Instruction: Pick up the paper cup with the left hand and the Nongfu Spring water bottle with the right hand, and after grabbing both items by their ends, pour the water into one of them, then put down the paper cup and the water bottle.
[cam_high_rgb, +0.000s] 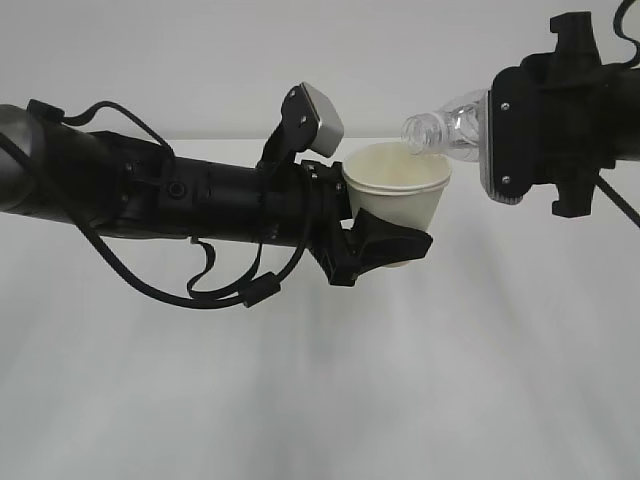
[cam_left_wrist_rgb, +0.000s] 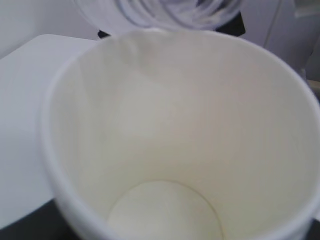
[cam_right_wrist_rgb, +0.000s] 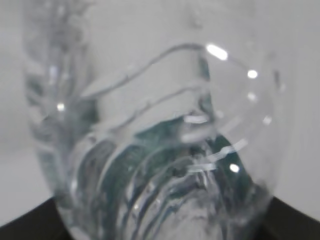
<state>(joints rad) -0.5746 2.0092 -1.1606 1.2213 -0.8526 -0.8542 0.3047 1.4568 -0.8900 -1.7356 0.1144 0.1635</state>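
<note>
Above the worktop (cam_high_rgb: 320, 400): both arms hold their things in the air, well clear of the pale surface.
Landmark: the paper cup (cam_high_rgb: 397, 190), white outside, pale cream inside, rolled rim, mouth tipped slightly toward the right.
Left claw (cam_high_rgb: 385, 245): closed on the paper cup's lower part; its black fingers wrap the base from below and from the left, and the rim stands free above them.
Grey-white block (cam_high_rgb: 318, 112): on the left wrist, just up and left of the cup's rim.
Water bottle (cam_high_rgb: 450, 125): clear ribbed plastic, lying nearly level to the upper right of the cup, capless neck pointing left and slightly down, its mouth at the cup's right rim.
Right claw (cam_high_rgb: 500, 130): gripping the water bottle by its rear end; the black housing with a silver edge hides the bottle's body to the right of the cup.
Water: not distinguishable from the plastic in the exterior view; in the right wrist view the bottle (cam_right_wrist_rgb: 160, 150) fills the frame with ribs, glints and a dark green tint.
Writing: no brand or lettering is legible in any view.
Cup interior (cam_left_wrist_rgb: 165, 150): in the left wrist view the wall and bottom look pale and plain; the bottle's clear neck (cam_left_wrist_rgb: 160, 12) sits at the far rim.
</note>
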